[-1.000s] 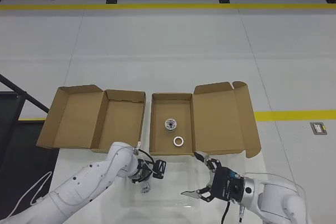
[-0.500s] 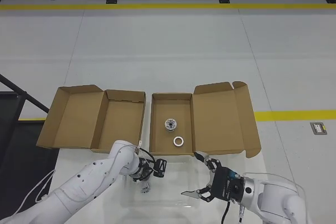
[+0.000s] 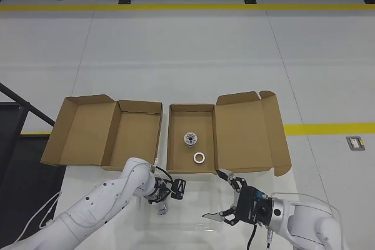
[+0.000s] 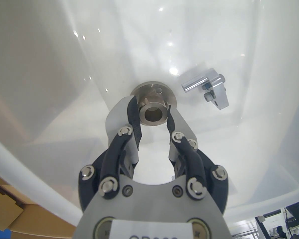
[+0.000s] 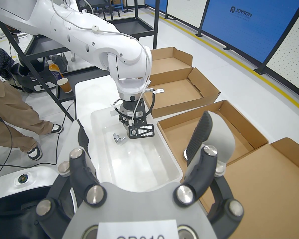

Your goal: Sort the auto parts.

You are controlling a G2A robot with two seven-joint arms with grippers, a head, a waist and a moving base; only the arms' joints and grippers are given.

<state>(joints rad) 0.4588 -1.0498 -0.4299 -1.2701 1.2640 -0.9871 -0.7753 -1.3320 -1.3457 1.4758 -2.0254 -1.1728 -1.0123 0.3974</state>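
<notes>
Flanged bronze bushing [image 4: 154, 95], hollow bore, upper left of the white tub [image 4: 64, 50] — left gripper [image 4: 151, 111] pinches its hub. Right gripper [image 5: 144, 125] splayed wide. Arms barely shifted since a second ago.

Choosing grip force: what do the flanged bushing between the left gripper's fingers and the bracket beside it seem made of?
Flanged bushing: likely brass or bronze, judging by its dull tan metallic sheen and machined bore. Bracket: probably polished steel or aluminium; its pin gives mirror-bright silver highlights.
</notes>
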